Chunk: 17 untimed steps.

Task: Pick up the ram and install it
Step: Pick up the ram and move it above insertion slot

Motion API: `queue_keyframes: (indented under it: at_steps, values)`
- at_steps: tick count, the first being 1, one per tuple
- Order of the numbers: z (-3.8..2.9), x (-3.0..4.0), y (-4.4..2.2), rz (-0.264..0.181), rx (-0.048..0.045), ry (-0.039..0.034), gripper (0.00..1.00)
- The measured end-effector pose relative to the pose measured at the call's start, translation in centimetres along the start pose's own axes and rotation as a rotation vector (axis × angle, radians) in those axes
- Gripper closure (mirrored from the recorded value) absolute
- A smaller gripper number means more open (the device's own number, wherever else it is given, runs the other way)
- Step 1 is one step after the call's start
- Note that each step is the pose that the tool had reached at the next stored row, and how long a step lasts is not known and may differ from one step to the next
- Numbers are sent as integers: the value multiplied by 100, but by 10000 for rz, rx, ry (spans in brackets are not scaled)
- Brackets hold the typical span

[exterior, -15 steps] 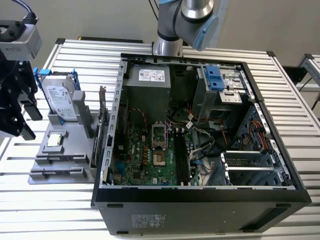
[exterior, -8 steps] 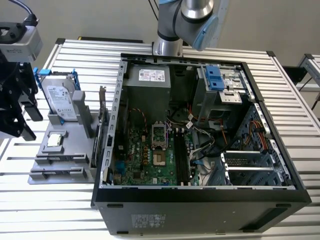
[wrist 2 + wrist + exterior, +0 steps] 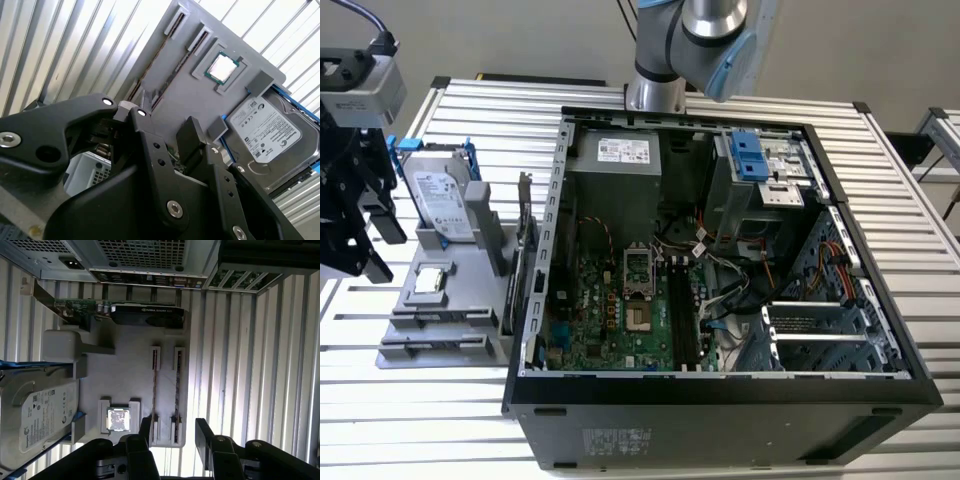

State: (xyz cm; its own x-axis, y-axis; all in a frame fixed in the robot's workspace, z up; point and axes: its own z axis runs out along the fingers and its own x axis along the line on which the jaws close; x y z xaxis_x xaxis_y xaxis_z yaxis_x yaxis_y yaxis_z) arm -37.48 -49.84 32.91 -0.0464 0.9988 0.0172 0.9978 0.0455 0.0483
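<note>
Two thin dark ram sticks (image 3: 177,390) (image 3: 154,385) stand on edge in slots of a grey holder (image 3: 125,370). In the second wrist view their edges (image 3: 176,70) run along the same holder (image 3: 200,100). My black gripper (image 3: 173,422) hovers open above the near end of the sticks. One stick lies in line with the gap between the fingers, and nothing is gripped. In the second wrist view the gripper (image 3: 162,117) is open too. In the exterior view the gripper (image 3: 365,240) hangs at the left, over the holder (image 3: 440,300).
The holder also carries a silver hard drive (image 3: 35,415) in a blue bracket, a square processor chip (image 3: 119,419) and a graphics card (image 3: 145,315) on edge. The open computer case (image 3: 720,260) lies at the exterior view's right of the holder, on the slatted table (image 3: 920,200).
</note>
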Motion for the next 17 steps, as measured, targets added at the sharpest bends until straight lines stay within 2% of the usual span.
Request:
queue_keyframes:
  at_steps: [17]
  values:
    - [36,-1,-1,-1,24,0,0]
